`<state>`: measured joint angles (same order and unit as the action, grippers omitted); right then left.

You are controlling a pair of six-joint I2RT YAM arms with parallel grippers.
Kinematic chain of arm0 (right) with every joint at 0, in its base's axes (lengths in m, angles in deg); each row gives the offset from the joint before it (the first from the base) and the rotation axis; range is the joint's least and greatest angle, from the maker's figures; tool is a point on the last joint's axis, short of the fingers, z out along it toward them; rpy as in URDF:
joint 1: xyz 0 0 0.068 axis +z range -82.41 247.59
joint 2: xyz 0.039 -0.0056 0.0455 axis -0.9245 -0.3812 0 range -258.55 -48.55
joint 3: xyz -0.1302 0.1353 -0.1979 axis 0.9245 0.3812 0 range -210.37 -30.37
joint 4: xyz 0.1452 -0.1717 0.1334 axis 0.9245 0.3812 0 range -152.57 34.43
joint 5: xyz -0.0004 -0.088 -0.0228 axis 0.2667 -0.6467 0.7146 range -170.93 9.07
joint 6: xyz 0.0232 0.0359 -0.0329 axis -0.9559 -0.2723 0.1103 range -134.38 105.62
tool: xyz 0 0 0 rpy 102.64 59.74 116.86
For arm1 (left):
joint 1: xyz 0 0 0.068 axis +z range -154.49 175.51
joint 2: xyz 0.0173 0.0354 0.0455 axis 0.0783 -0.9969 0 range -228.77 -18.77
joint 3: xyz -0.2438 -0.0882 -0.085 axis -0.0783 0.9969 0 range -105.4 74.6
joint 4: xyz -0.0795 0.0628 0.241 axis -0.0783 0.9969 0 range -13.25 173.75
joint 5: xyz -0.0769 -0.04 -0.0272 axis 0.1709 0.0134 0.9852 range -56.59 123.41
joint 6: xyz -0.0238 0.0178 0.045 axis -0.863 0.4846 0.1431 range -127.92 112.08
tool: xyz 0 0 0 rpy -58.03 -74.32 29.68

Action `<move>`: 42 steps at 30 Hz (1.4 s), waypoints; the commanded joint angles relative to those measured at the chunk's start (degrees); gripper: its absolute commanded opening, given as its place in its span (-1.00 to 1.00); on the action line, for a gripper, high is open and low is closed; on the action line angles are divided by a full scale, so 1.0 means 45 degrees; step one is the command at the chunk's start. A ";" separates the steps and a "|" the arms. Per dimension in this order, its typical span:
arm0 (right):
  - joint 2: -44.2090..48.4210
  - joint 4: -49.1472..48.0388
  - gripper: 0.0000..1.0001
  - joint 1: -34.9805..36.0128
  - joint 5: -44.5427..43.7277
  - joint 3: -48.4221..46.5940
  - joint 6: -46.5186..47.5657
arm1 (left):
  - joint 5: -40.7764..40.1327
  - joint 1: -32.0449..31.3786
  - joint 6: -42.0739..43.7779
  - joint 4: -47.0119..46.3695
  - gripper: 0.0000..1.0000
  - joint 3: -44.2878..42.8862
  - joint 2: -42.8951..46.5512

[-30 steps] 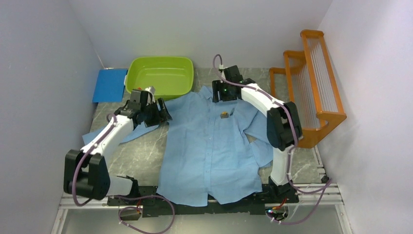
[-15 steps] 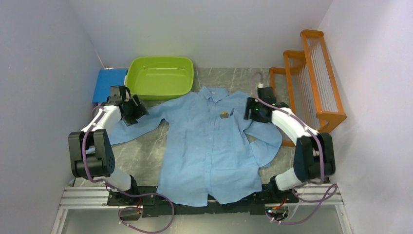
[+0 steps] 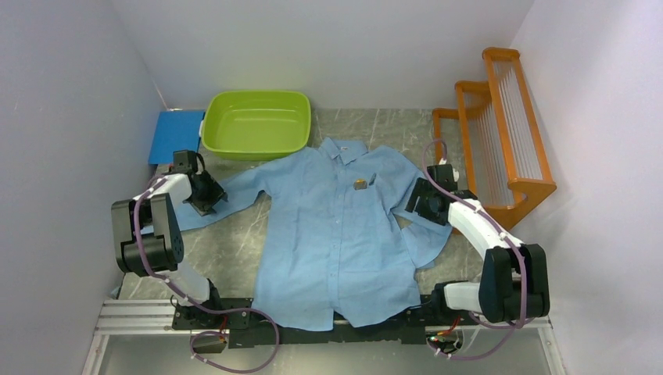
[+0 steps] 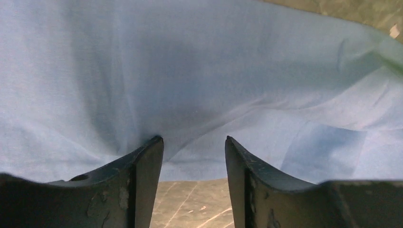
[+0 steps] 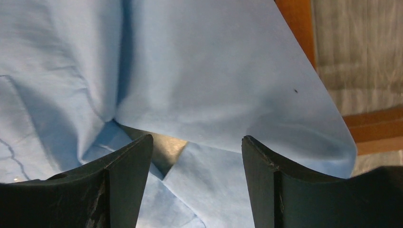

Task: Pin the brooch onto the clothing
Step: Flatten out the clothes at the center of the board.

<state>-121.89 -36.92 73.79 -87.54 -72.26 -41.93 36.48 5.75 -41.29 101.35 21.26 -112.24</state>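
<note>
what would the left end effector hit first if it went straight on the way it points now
The left end effector would most likely meet the sleeve of the light blue woven button-up shirt first; cloth lies right past its open jaws, depth unclear.

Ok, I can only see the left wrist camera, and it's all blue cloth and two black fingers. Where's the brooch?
Observer: The brooch sits on the chest of the shirt, just below the collar. I can't tell whether it's pinned.
Operator: What bit of the shirt is my left tool over?
Observer: The left tool is over the sleeve that spreads out to the left side of the table.
Operator: And what's the other arm doing?
Observer: The right tool is open above the other sleeve, with nothing in it.
</note>
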 commanded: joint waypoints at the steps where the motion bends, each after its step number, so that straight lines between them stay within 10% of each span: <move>1: 0.0055 0.0200 0.44 -0.0239 -0.0325 0.0578 -0.0951 | -0.0043 0.0788 -0.0560 -0.0264 0.07 0.0418 -0.0341; 15: -0.0828 -0.0240 0.32 -0.0439 -0.1588 0.0926 -0.1912 | -0.0621 0.2712 -0.1094 0.0441 -0.79 0.0547 -0.0162; 26: 0.0677 -0.0198 0.39 -0.0404 0.0919 0.0899 -0.0064 | 0.2089 0.0433 0.1103 0.0550 -0.11 0.0212 0.3091; 42: -0.1836 -0.2479 0.43 0.1982 0.2703 -0.3345 0.1502 | 0.0878 -0.6972 0.0739 -0.0614 0.09 -0.0594 0.2427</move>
<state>-124.30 -40.49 79.60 -77.49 -78.10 -39.07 41.90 -23.48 -38.62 101.46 22.07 -97.62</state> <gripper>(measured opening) 0.711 0.540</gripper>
